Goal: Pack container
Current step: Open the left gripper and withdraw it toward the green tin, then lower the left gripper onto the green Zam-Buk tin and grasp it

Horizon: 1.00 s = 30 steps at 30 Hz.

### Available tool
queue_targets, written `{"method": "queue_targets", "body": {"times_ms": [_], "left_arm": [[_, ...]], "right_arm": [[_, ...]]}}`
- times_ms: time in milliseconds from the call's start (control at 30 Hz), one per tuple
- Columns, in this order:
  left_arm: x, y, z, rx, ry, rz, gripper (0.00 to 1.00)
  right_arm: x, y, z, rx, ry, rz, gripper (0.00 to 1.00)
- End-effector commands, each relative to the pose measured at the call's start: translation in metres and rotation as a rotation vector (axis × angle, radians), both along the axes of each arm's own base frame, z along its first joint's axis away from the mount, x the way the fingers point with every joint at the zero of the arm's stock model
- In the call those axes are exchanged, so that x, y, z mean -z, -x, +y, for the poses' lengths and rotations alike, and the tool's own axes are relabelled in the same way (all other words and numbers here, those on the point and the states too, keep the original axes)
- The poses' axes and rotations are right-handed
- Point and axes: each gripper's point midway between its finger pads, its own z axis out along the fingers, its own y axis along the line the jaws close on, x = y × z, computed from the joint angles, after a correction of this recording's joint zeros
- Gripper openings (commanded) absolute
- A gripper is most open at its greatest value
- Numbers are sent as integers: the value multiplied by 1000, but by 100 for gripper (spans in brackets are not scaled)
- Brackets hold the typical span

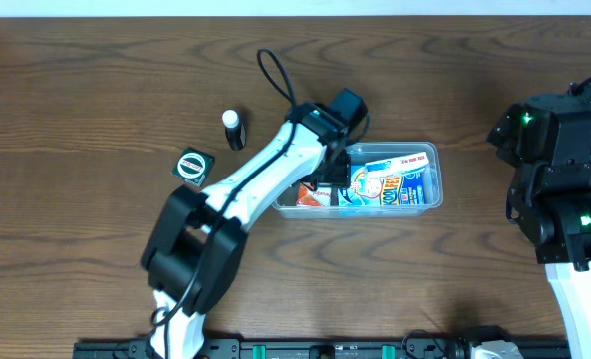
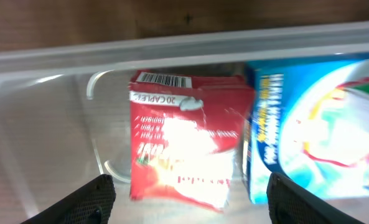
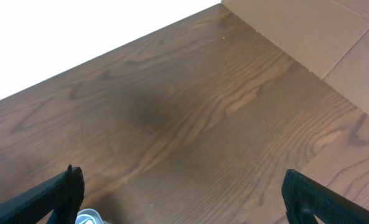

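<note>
Overhead, the container (image 1: 431, 150) sits on the tabletop (image 1: 96, 80), and the left fingers (image 2: 94, 198) hover just above its inside, spread and empty, with a red box (image 2: 184, 143) lying untouched between them. The right fingers (image 3: 53, 193), also spread and empty, hang well apart from the container.

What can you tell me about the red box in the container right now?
The red box looks like thin printed cardboard, with a barcode on a white strip along its upper edge and white lettering, partly washed out by glare. It lies inside the clear container, at the end nearer the left arm, beside a blue-and-white box; whether they touch is unclear. The left end effector hangs over it, fingers spread wider than the box, not gripping it.
</note>
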Motion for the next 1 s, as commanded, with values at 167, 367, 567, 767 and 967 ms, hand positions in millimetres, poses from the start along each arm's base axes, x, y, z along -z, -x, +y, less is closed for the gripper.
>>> {"method": "queue_targets", "body": {"times_ms": [167, 367, 567, 767, 967], "left_arm": [[-79, -7, 10, 18, 99, -156, 79], [-127, -1, 59, -17, 67, -237, 79], [-141, -6, 136, -61, -81, -257, 95], [-119, -17, 208, -13, -188, -146, 97], [-96, -28, 244, 76, -196, -91, 97]], "right_arm": [[-5, 1, -6, 29, 3, -15, 99], [-5, 1, -6, 30, 3, -15, 99], [-5, 1, -6, 29, 3, -15, 99], [-5, 1, -6, 30, 3, -15, 99], [-5, 1, -6, 29, 3, -15, 99]]}}
